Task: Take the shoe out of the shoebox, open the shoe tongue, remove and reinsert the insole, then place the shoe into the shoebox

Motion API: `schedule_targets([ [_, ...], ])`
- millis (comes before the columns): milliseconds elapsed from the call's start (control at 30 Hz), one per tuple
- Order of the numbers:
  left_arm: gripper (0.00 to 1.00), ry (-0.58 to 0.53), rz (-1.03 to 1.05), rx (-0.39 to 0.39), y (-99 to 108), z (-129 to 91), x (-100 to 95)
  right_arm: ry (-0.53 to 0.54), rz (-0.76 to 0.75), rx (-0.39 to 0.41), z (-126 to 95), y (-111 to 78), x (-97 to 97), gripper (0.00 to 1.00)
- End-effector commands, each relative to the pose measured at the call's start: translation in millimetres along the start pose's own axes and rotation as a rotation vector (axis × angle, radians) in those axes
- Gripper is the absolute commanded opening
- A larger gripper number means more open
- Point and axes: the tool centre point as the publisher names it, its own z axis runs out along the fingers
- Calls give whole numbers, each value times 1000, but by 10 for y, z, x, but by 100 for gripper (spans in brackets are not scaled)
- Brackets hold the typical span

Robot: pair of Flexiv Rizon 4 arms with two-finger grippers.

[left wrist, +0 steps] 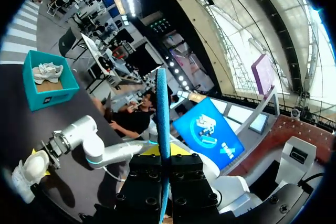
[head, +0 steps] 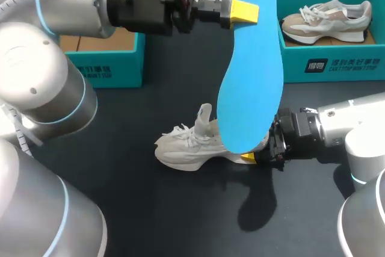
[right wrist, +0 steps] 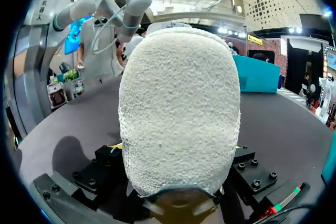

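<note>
Aloft, pinched blue insole [head: 249,70] in left tool [head: 243,11]; clamped right tool [head: 251,157] around heel of white shoe [head: 183,142] standing on dark surface [head: 150,209].

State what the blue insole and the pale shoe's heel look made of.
The insole is probably foam: smooth matte blue, thin edge-on in the left wrist view, yet standing straight. The heel of the shoe shows an off-white, nubbly, pebbled nap, so likely suede or fleecy textile; which one is unclear.
</note>
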Motion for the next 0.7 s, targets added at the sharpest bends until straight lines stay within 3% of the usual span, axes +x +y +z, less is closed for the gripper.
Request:
schedule_targets([
  [33,0,24,-21,32,245,-84,-50,-1,0,2,55,-67,-12,0],
  [700,0,68,-61,45,318,-136,-34,-1,0,2,55,-67,-12,0],
])
